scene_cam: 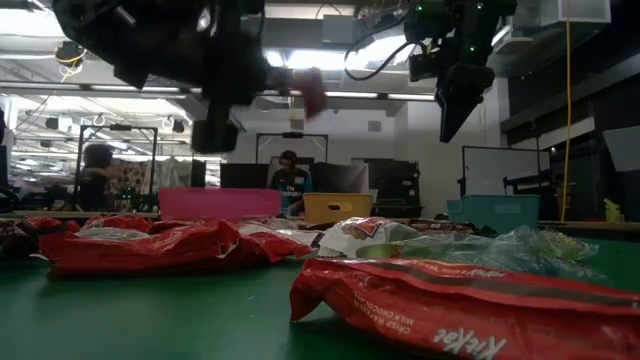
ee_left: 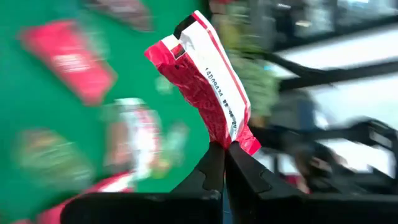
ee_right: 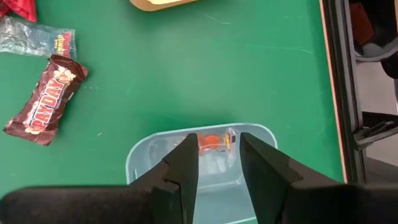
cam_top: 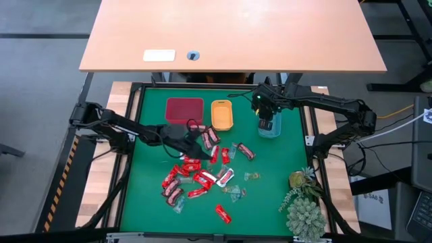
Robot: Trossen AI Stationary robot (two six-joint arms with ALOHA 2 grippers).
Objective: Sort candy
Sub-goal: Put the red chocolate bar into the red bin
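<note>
My left gripper [ee_left: 224, 148] is shut on a red-wrapped candy [ee_left: 202, 81], raised above the pile of candy [cam_top: 196, 174] on the green mat; the low view shows that candy [scene_cam: 312, 92] high in the air. The pile holds red, brown and clear wrapped pieces lying flat. My right gripper [ee_right: 217, 163] stands open above the teal tray [ee_right: 140, 163], its fingers pointing down. A clear candy with orange print [ee_right: 214, 143] lies in the tray below the gap. My left gripper pinches the red candy's crimped end [ee_left: 239, 143] between its two fingers. The fingers come nearly level from the table's left. The wrapper sticks out beyond the fingertips, tilted, with its white back seam showing. It is lifted clear of the mat.
A red tray [cam_top: 184, 109] and an orange tray [cam_top: 222, 115] stand at the mat's far side, left of the teal tray [cam_top: 268, 128]. A brown bar [ee_right: 46, 99] lies near the teal tray. A spiky green plant [cam_top: 304, 206] stands at the near right corner.
</note>
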